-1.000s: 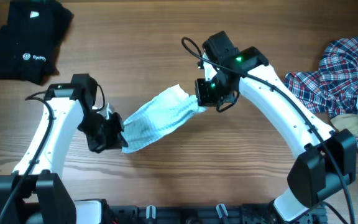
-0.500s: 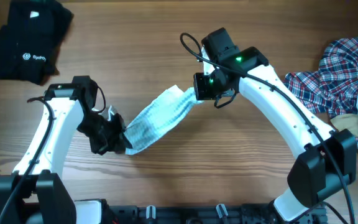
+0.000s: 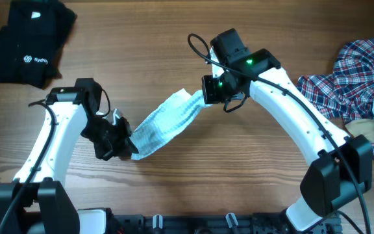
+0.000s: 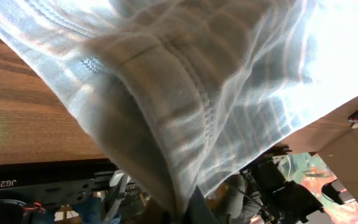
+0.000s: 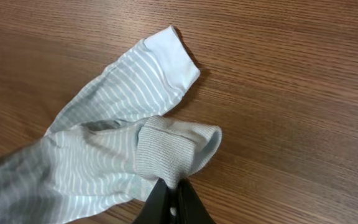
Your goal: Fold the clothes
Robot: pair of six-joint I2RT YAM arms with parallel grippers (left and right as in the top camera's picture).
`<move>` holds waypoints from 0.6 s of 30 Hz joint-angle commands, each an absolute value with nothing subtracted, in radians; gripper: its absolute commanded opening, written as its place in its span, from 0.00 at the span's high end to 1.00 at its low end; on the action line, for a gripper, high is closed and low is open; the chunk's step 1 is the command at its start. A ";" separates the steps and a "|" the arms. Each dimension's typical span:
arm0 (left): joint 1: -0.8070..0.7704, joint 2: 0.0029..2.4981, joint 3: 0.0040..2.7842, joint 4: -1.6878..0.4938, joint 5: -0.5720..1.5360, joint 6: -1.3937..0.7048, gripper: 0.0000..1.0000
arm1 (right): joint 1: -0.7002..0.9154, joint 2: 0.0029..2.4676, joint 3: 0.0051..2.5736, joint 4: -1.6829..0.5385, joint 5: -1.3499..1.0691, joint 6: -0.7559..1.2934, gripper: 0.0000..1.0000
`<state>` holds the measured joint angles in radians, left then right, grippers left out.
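Left gripper (image 3: 124, 144) and right gripper (image 3: 207, 98) each have jaws pinched on opposite ends of the striped garment (image 3: 164, 123), so tugging apart could pop that thin hem loose.

The small garment (image 3: 164, 123) is pale blue with fine white stripes; the far-left garments (image 3: 18, 52) are black with a white logo; the right shirt (image 3: 356, 71) is red-blue-white plaid.

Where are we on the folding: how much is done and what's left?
Done, apparently: the black logo garments sit stacked at the far left corner. In hand: the pale-blue striped garment, stretched between the left gripper and right gripper, both shut on it, not yet folded. Left: the plaid shirt and beige piece, crumpled at the right.
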<state>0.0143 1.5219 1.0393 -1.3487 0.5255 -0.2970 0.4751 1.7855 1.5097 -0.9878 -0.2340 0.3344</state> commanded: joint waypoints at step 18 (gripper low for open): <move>0.017 1.500 1.116 -1.188 0.546 -0.283 0.96 | 0.446 1.774 1.528 -0.870 -0.163 0.348 0.96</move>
